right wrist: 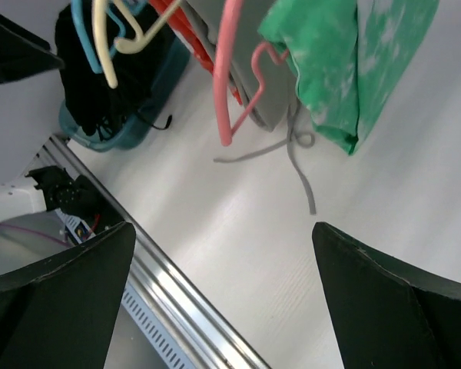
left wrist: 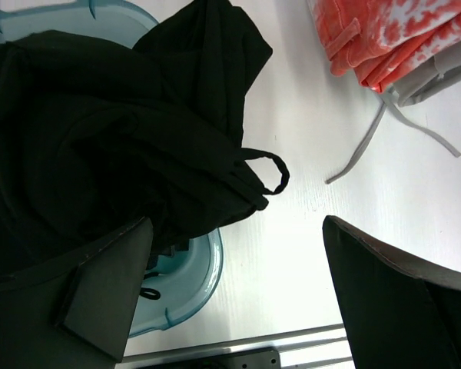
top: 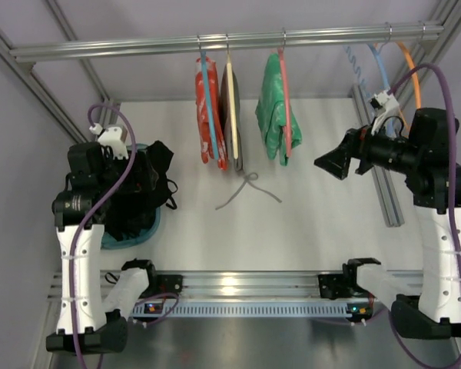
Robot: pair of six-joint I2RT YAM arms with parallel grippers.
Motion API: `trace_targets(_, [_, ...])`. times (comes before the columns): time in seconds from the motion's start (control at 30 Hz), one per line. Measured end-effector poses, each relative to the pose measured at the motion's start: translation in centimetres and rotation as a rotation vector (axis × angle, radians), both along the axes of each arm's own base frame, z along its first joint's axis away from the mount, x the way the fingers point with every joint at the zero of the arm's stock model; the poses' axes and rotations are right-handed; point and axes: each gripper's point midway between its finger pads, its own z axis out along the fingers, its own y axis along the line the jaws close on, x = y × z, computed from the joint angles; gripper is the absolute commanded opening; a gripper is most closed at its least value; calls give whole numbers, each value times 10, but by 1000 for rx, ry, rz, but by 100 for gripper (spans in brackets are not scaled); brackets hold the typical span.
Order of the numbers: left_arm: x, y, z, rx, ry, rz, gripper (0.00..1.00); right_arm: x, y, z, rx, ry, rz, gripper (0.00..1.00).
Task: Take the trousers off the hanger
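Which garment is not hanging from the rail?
The black garment, heaped in the teal basket on the left; the other three hang from the rail.

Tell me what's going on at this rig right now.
The black trousers are already off the hanger. They lie bunched in a teal basket at the left of the table. The left gripper is open over that heap. The light blue hanger hangs at the right end of the rail, bare where it shows. The right gripper is open in mid-air, right of the green garment, touching nothing.
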Motion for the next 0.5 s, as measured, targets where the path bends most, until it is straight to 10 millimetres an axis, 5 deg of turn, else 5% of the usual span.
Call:
trace_targets(0.23, [-22, 1, 26, 68, -104, -41, 98, -28, 7, -75, -49, 131, 26, 99])
trace_targets(0.5, [-40, 2, 30, 100, -130, -58, 98, -66, -3, -75, -75, -15, 3, 99])
